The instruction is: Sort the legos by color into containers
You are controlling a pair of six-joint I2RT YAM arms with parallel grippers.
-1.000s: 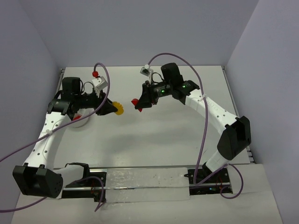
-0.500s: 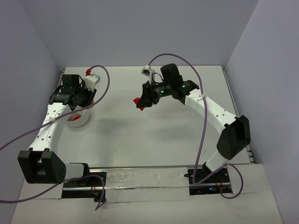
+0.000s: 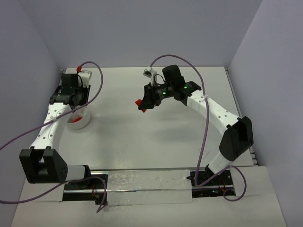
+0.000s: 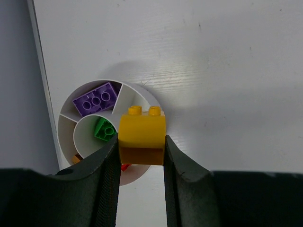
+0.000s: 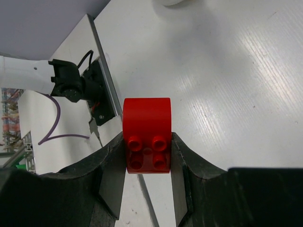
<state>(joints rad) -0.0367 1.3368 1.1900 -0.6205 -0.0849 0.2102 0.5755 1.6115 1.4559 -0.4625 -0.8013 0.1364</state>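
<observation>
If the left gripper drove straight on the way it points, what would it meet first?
Probably the white tub: the left gripper, shut on the yellow brick, points down near its rim. How far above it hangs is unclear.

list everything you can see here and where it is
table: one, white, under everything
tub: one, white, round with dividers, at the table's left side
purple brick: one, purple, in an outer compartment of the tub
green brick: one, green, in the tub's round middle compartment
orange piece: one, orange, in the tub, mostly hidden
red piece: one, red, in the tub, mostly hidden
yellow brick: one, yellow, held over the tub
red brick: one, red, held above mid-table
cables: two, purple, one along each arm
left gripper: one, black, shut on the yellow brick
right gripper: one, black, shut on the red brick
</observation>
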